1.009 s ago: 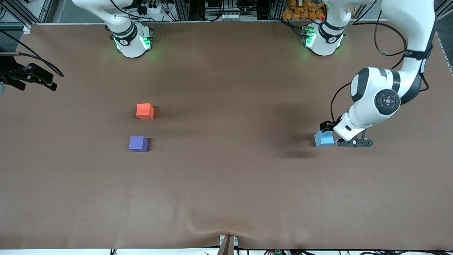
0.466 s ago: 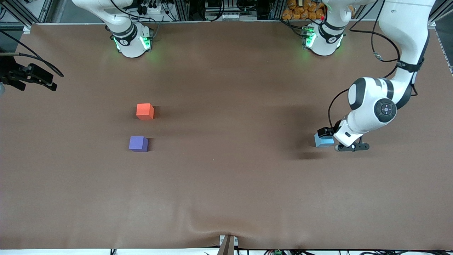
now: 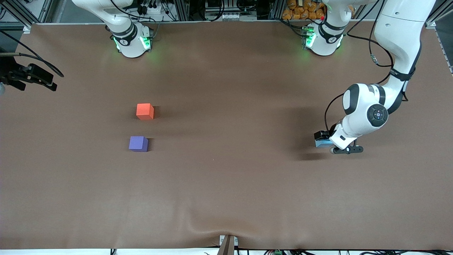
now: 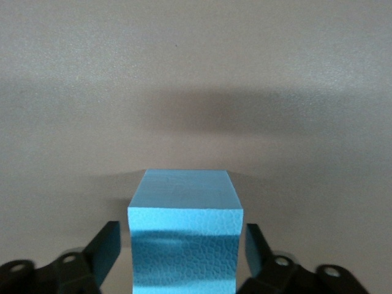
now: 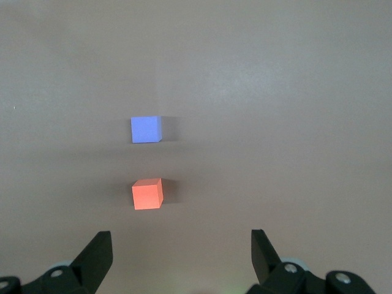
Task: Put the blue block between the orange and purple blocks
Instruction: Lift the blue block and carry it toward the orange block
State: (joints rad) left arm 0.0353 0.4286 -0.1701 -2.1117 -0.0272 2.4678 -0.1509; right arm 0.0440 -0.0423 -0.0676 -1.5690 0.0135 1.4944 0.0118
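The blue block [image 3: 321, 143] sits on the brown table near the left arm's end, mostly hidden by my left gripper [image 3: 324, 141]. In the left wrist view the blue block [image 4: 184, 236] stands between the open fingers of the left gripper [image 4: 182, 245], with a small gap on each side. The orange block [image 3: 145, 111] and the purple block [image 3: 138, 143] sit toward the right arm's end, the purple one nearer the front camera, a gap between them. My right gripper [image 5: 180, 257] is open and empty, high above the orange block [image 5: 147, 193] and purple block [image 5: 146, 129].
My black right gripper with its cables [image 3: 30, 75] juts in at the right arm's end of the table. A small mount [image 3: 227, 244] sits at the table's front edge, where the brown cover wrinkles.
The left arm has come down and shifted slightly toward the right arm's end, so its gripper now straddles the blue block and hides most of it. The blocks have not moved.
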